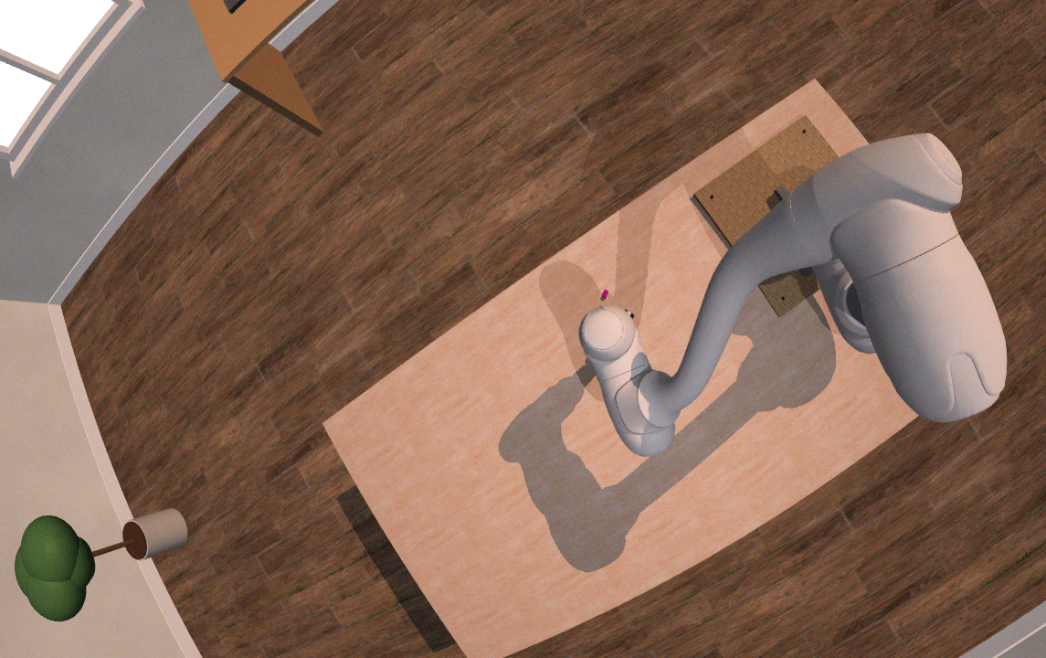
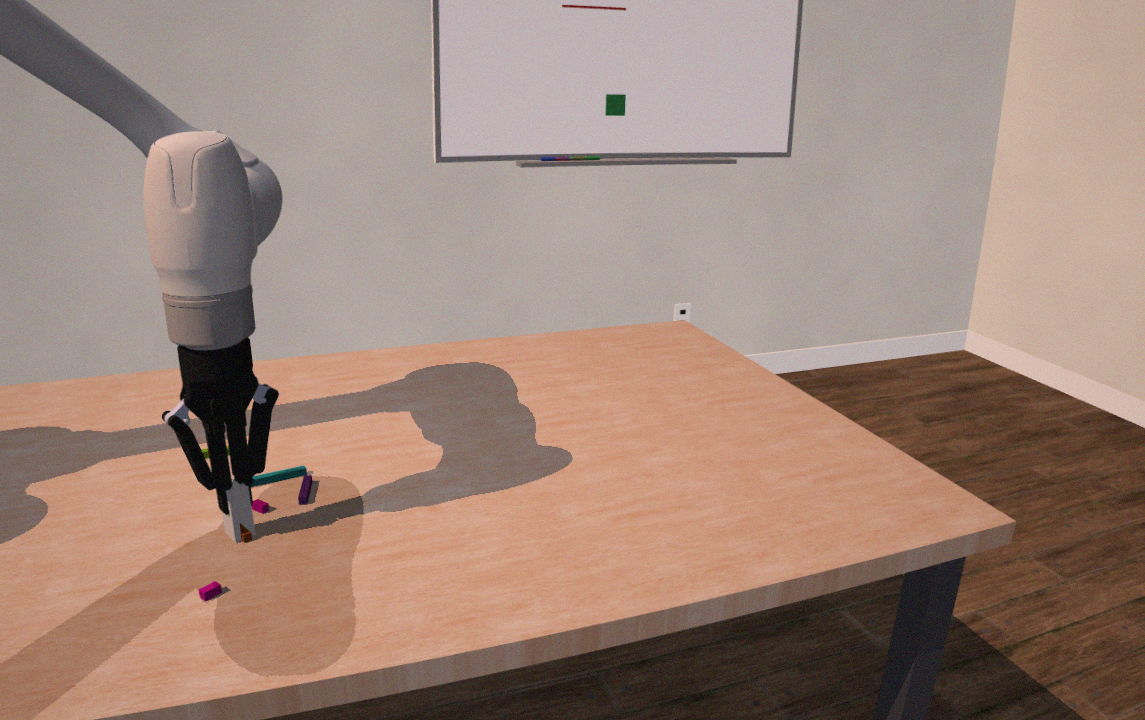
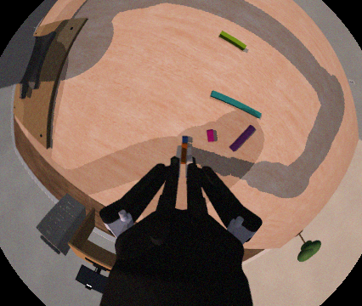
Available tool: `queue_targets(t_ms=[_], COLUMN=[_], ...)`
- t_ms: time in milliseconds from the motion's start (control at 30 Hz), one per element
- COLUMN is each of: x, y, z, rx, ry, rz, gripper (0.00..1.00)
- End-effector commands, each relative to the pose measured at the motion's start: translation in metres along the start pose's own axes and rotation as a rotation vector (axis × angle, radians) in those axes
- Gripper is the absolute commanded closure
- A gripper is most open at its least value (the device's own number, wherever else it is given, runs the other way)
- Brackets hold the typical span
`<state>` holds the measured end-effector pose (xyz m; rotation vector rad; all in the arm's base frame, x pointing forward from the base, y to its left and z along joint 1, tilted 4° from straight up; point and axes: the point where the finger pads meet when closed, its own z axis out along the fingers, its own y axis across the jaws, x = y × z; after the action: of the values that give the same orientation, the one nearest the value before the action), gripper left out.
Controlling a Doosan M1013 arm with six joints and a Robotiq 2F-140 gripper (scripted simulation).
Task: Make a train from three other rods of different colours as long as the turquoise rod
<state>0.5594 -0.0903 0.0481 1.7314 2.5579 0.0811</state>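
Note:
My gripper (image 2: 239,528) is low over the table's left part, fingers nearly together and shut on the orange rod (image 2: 244,534), whose end shows under the fingertips just above the table. In the wrist view the orange rod (image 3: 184,151) sticks out past the gripper (image 3: 183,163), with a small blue rod (image 3: 184,139) at its far end; I cannot tell whether they touch. To the right lie a magenta rod (image 3: 211,135), a purple rod (image 3: 242,138), the turquoise rod (image 3: 235,104) and, farther off, a lime rod (image 3: 234,40).
A second magenta rod (image 2: 210,590) lies alone nearer the table's front edge; it also shows in the overhead view (image 1: 605,292). The arm's base plate (image 1: 772,187) is at the table's far end. The arm (image 1: 706,327) hides most rods from above.

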Motion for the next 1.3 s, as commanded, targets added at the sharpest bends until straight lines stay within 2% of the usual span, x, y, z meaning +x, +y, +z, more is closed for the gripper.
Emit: queue_targets(t_ms=[0,533,967,1267], x=[0.0,0.0,0.0,0.0], y=[0.0,0.0,0.0,0.0], z=[-0.0001,-0.0001,-0.0001,-0.0001], rx=[0.0,0.0,0.0,0.0], ry=[0.0,0.0,0.0,0.0], rz=[0.0,0.0,0.0,0.0], gripper=[0.97,0.97,0.85,0.85])
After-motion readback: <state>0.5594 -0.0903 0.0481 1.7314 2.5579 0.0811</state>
